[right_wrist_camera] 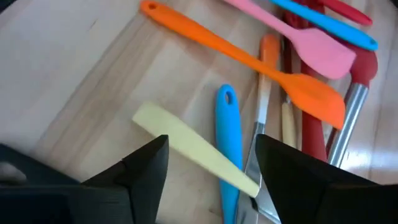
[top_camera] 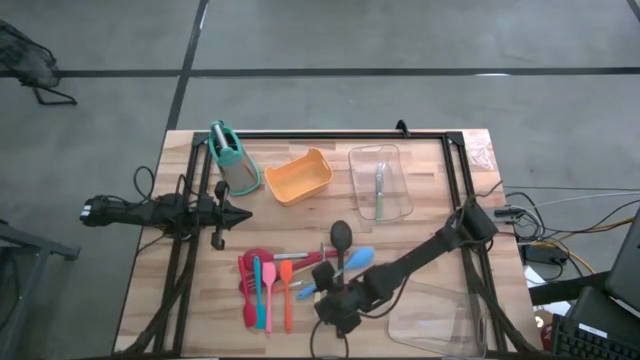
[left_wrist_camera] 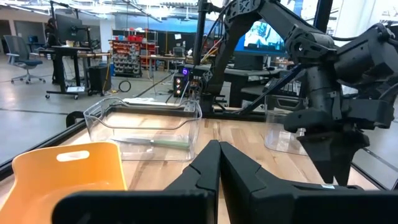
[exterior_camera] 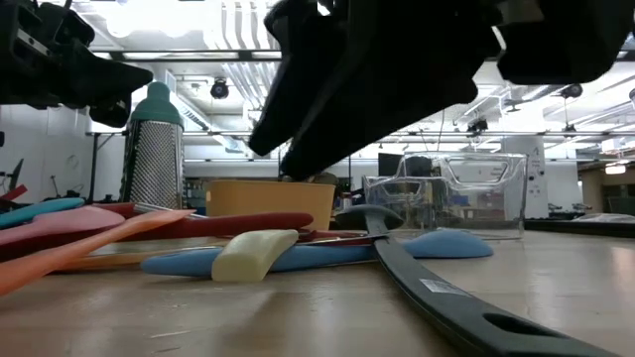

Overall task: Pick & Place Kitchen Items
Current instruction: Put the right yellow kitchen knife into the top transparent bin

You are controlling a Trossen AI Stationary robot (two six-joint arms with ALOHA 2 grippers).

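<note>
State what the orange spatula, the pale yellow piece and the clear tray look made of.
Orange spatula: likely silicone, matte, one seamless piece. Pale yellow piece: probably plastic or silicone, smooth, opaque. Clear tray: transparent rigid plastic, glossy, with reflections on its walls.

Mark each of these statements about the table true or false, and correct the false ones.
1. The right end effector is open above the pale yellow piece. True.
2. The left end effector holds a spatula. False: it is shut and holds nothing.
3. The orange tub is full of utensils. False: nothing shows in it.
4. The black ladle lies on the table by the blue spoon. True.
5. The clear tray beside the tub holds one slim greenish item. True.
</note>
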